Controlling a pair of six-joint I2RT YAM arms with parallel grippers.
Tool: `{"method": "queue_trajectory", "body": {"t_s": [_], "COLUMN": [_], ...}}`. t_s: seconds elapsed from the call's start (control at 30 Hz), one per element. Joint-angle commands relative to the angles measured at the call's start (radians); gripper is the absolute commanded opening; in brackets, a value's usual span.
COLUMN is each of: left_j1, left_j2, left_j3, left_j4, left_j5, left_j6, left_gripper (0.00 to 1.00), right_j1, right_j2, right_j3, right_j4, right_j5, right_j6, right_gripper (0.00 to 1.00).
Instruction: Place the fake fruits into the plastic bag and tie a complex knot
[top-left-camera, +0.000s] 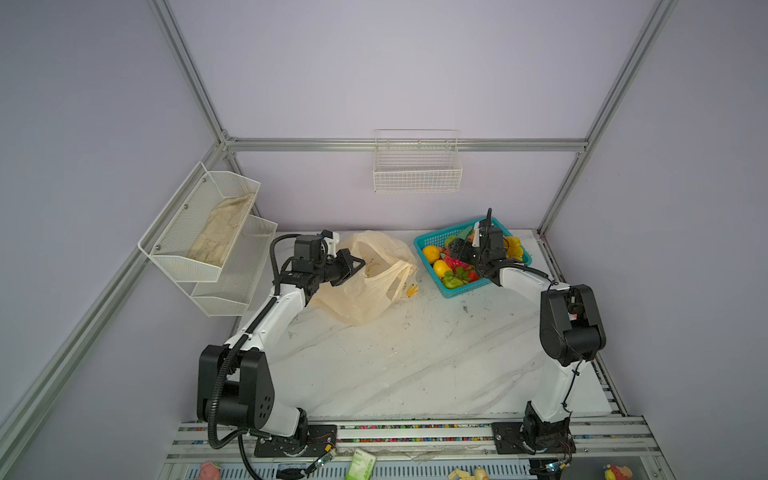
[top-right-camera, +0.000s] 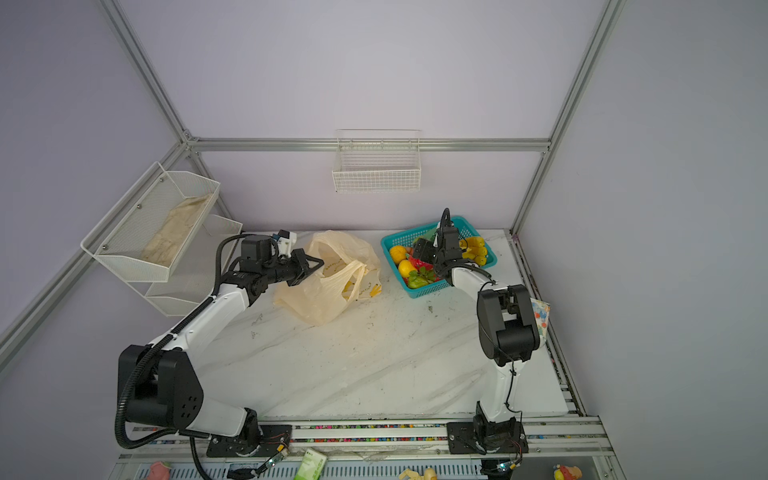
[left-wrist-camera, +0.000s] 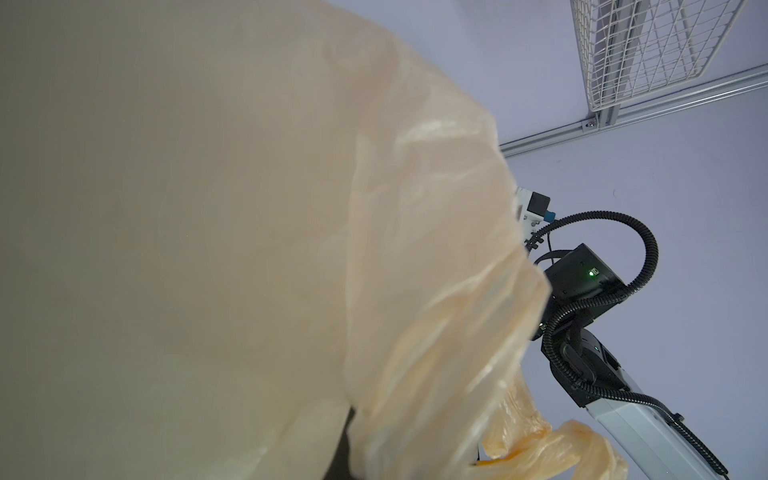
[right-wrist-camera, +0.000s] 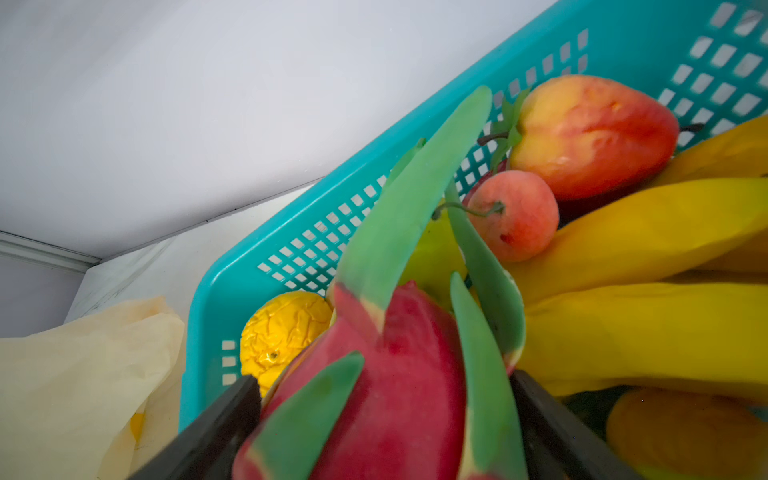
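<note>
The plastic bag (top-left-camera: 365, 299) (top-right-camera: 316, 299) lies open on the white table, its handle loops (top-left-camera: 401, 274) loose; no knot is in view. My left gripper (top-left-camera: 357, 262) (top-right-camera: 318, 262) is shut on the bag's upper rim. In the left wrist view the bag (left-wrist-camera: 249, 208) hides the jaws. The fake fruits fill a teal basket (top-left-camera: 465, 291) (right-wrist-camera: 332, 208): bananas (top-left-camera: 514, 246) (right-wrist-camera: 644, 332), an orange (top-left-camera: 431, 252) and a green pear (top-left-camera: 453, 281). My right gripper (top-left-camera: 459, 249) (right-wrist-camera: 384, 378) stands open inside the basket, jaws wide astride the pink dragon fruit (right-wrist-camera: 395, 415), fingers close against its sides.
A white wire basket (top-left-camera: 417, 174) hangs on the back wall. Mesh shelves (top-left-camera: 199, 232) holding folded cream bags are fixed at the left wall, close to my left arm. The teal basket sits near the table's back right corner, beside the bag.
</note>
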Motion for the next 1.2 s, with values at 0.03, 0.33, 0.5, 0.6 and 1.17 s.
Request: {"method": "queue_trajectory", "body": {"t_s": [0.03,0.33,0.5,0.6,1.17], "left_j1": [0.007,0.008,0.008,0.008,0.008], "left_j2": [-0.040,-0.032,-0.033,-0.032,-0.030], "left_j3": [-0.035,-0.037,-0.036,-0.039,-0.040], "left_j4": [0.042,0.049,0.053,0.055,0.062], "left_j5": [0.014,0.020,0.025,0.024,0.037], "left_j6": [0.025,0.019,0.016,0.016,0.005], "left_gripper": [0.00,0.00,0.00,0.00,0.00], "right_j1": [-0.003,-0.006,-0.012,-0.012,-0.056], "right_j2": [-0.106,-0.180,-0.160,-0.138,-0.133], "right_j3": [-0.037,-0.076,-0.052,-0.017,0.029], "right_j4": [0.059,0.089,0.034,-0.036,-0.166], "right_j5": [-0.012,-0.022,0.016,0.011,0.008], "right_j6": [0.021,0.040,0.026,-0.002,-0.065], "right_gripper": [0.42,0.30,0.41,0.58,0.97]}}
